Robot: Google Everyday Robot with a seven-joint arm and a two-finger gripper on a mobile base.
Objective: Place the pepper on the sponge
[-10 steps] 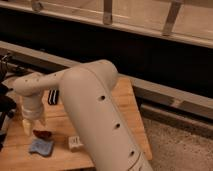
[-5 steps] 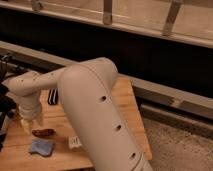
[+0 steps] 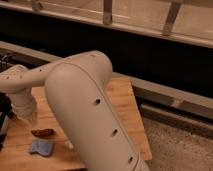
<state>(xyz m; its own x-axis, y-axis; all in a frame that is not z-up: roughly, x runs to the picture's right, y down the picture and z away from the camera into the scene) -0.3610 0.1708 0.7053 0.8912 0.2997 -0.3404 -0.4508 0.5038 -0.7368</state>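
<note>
The pepper (image 3: 42, 132), small, dark red-brown and glossy, lies flat on the wooden table (image 3: 125, 100) near its front left. The sponge (image 3: 41, 147), a flat blue-grey pad, rests just in front of the pepper, very close to it; I cannot tell whether they touch. My gripper (image 3: 30, 116) hangs at the end of the pale arm, a little above and behind the pepper, apart from it and holding nothing that I can see.
My bulky cream arm (image 3: 90, 120) crosses the middle of the table and hides much of its surface. A dark wall with a metal railing (image 3: 107, 12) runs behind. Speckled floor (image 3: 180, 145) lies to the right, dark equipment (image 3: 4, 112) at the left edge.
The gripper has lifted up and away from the pepper, which stays lying on the table behind the sponge. The sponge has not moved.
</note>
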